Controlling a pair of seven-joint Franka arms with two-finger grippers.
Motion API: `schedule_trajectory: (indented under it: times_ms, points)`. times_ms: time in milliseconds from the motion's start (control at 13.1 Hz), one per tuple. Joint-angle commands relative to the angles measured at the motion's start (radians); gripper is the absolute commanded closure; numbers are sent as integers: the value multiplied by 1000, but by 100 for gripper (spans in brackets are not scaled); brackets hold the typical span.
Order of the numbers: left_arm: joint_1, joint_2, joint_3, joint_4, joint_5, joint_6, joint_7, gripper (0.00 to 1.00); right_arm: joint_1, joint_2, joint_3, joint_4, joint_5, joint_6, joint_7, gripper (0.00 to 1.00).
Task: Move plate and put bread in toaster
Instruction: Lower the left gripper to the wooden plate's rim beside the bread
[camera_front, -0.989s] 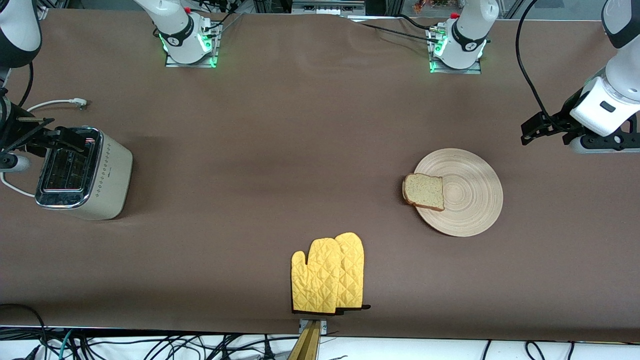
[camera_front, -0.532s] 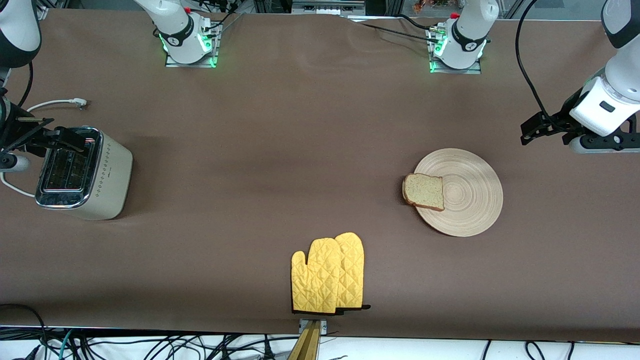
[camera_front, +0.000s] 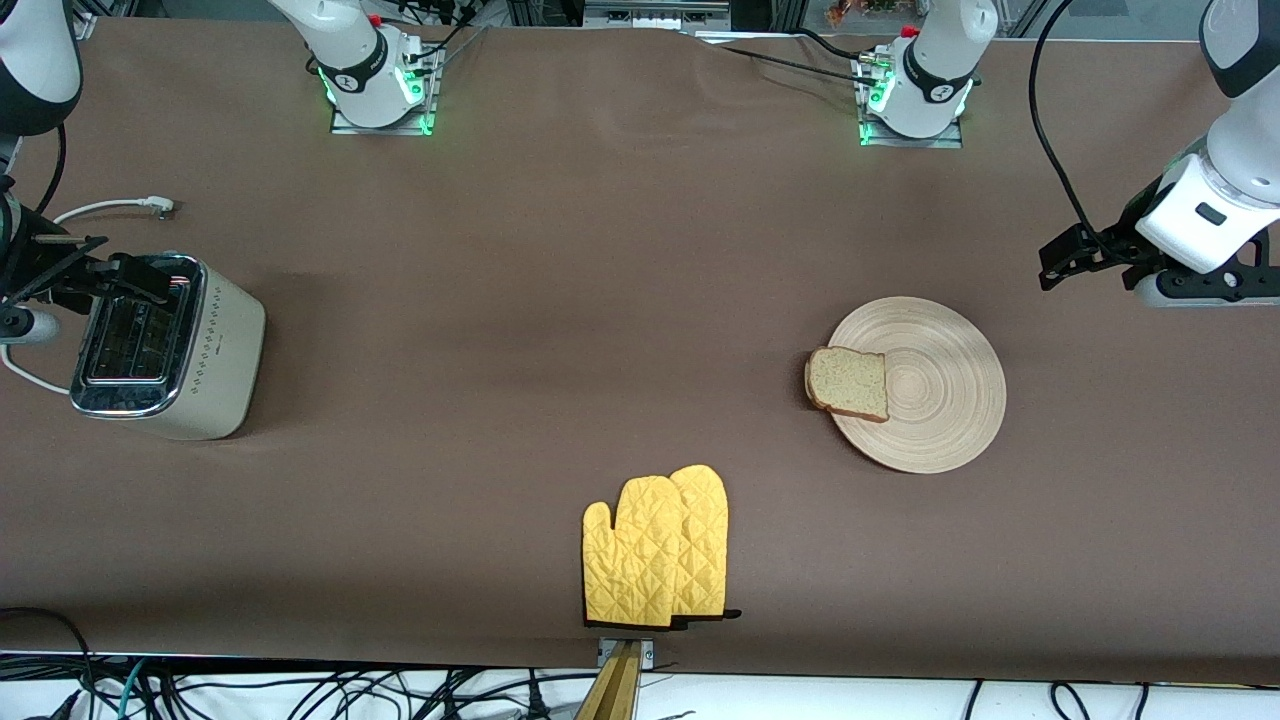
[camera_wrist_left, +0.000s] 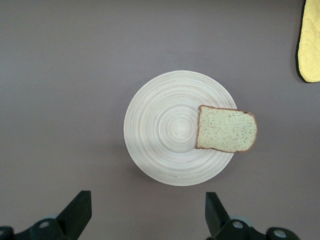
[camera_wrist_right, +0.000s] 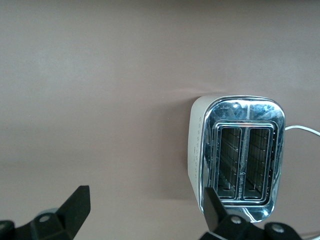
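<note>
While bread (camera_front: 847, 383) lies on plate (camera_front: 930, 384) edge | L tool (camera_wrist_left: 145, 215) wide, above | R tool (camera_wrist_right: 142, 212) wide, over toaster (camera_front: 165, 347).

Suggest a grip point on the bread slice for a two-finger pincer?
Take the bread by its crust edge that overhangs the plate rim, toward the right arm's end. It lies flat, and only that overhang likely leaves room for a finger underneath.

Left gripper (camera_front: 1060, 262) slightly higher
</note>
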Motion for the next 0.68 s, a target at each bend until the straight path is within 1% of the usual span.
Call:
schedule_trajectory:
  times_ms: [0, 152, 228, 304, 380, 456, 532, 608]
  points:
    - [9, 69, -1, 29, 8, -19, -9, 0, -10, -5, 8, -1, -1, 1, 3, 0]
    - [12, 72, 2, 30, -6, -19, -9, 0, -10, -5, 8, 1, -1, 1, 3, 0]
    - [6, 80, 0, 30, 9, -17, -15, 0, -10, -5, 8, -1, -1, 1, 3, 0]
    - [5, 115, 0, 44, 8, -12, -20, 0, -10, -5, 8, 1, -1, 1, 3, 0]
    - [12, 159, 5, 96, 0, -14, -58, 0, -10, -5, 8, -1, -1, 1, 3, 0]
    - [31, 181, 8, 112, -3, -14, -75, 0, -10, -5, 8, -1, -1, -1, 3, 0]
    - [87, 195, 7, 121, -21, -9, -64, 0, -10, -5, 8, -1, -1, 1, 3, 0]
    - [130, 224, 5, 124, -89, -6, -8, 0, -10, -5, 8, -1, -1, 1, 3, 0]
